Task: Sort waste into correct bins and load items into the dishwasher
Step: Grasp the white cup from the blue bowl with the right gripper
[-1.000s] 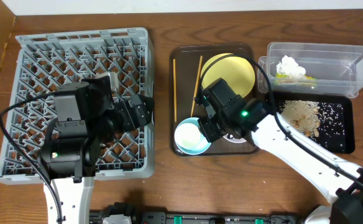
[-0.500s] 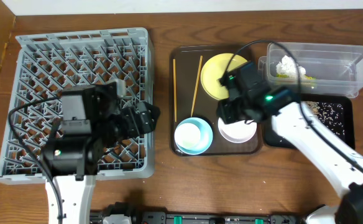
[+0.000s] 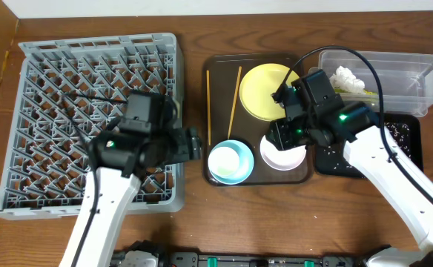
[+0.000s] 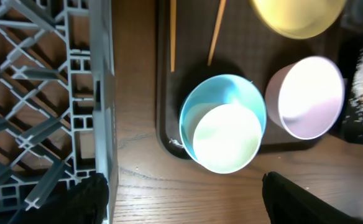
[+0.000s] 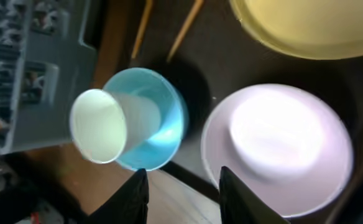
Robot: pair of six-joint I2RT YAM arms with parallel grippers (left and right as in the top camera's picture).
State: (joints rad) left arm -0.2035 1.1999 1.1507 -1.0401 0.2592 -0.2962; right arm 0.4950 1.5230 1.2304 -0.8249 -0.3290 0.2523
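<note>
A dark brown serving tray [image 3: 220, 67] carries two chopsticks [image 3: 208, 104], a pale-yellow plate [image 3: 268, 90], a light-blue bowl [image 3: 230, 162] with a white cup [image 4: 227, 138] standing in it, and a white bowl [image 3: 282, 156]. The grey dish rack [image 3: 53, 81] lies at the left. My left gripper [image 3: 194, 144] hangs open at the rack's right edge, its fingertips [image 4: 88, 199] wide apart, just short of the blue bowl [image 4: 197, 102]. Open and empty, my right gripper [image 5: 183, 199] hovers over the tray by the white bowl [image 5: 278, 146].
At the back right stands a clear tub [image 3: 394, 70] with crumpled tissue [image 3: 348, 78] in it. In front of it sits a black tray [image 3: 405, 152] with crumbs [image 3: 394, 132], partly hidden by my right arm. Bare wooden table runs in front of the serving tray.
My left gripper has swung right from over the rack to its right edge, narrowing a little. My right arm has pulled right and back, uncovering the white bowl.
</note>
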